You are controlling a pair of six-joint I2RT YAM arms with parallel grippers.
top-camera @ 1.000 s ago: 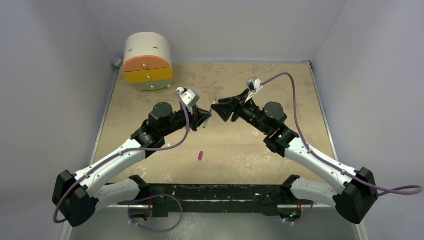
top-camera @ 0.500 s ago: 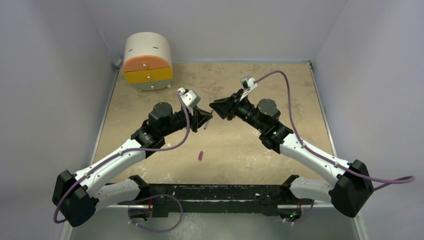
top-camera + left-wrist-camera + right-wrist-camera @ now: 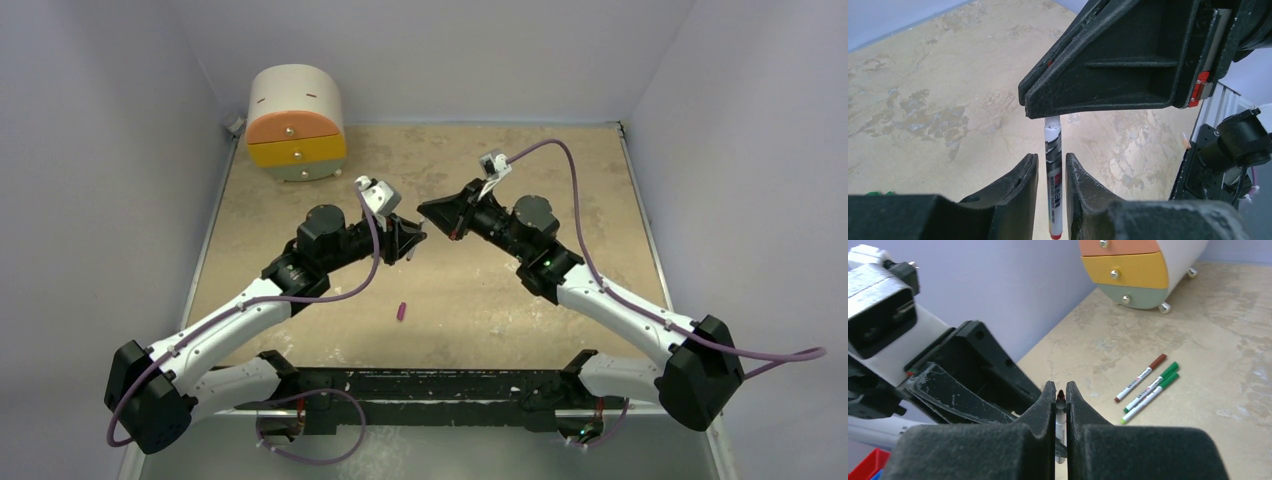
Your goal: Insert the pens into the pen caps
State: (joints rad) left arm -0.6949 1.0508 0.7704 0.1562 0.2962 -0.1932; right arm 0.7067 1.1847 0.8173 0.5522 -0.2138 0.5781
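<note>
- The right fingers (image 3: pixel 1047 407) are pressed together on the dark tip end of a thin white-grey marker pen (image 3: pixel 1053 172). In the right wrist view the tip shows in the slit between them, at lower centre of the frame.
- In the left wrist view the same fingers fill the upper right of the frame, with the pen hanging straight down from their tip.
- The left fingers (image 3: pixel 1018 185) stand slightly apart at the bottom centre of that view. The pen's printed barrel passes between them, with a narrow gap on each side, and its red lower end shows below.
- In the top view both sets of fingers meet above the middle of the beige mottled tabletop (image 3: pixel 470 300).
- A short magenta-pink cylindrical cap (image 3: pixel 401 311) lies alone on the tabletop, below the fingers in the frame and well apart from them.
- In the right wrist view three capped pens lie side by side at centre right: one with a dark red cap (image 3: pixel 1140 378) and two with green caps (image 3: pixel 1151 387) (image 3: pixel 1150 398).
- A rounded white drawer unit (image 3: pixel 296 120) with orange, yellow and grey-green fronts stands at the upper left of the tabletop.
</note>
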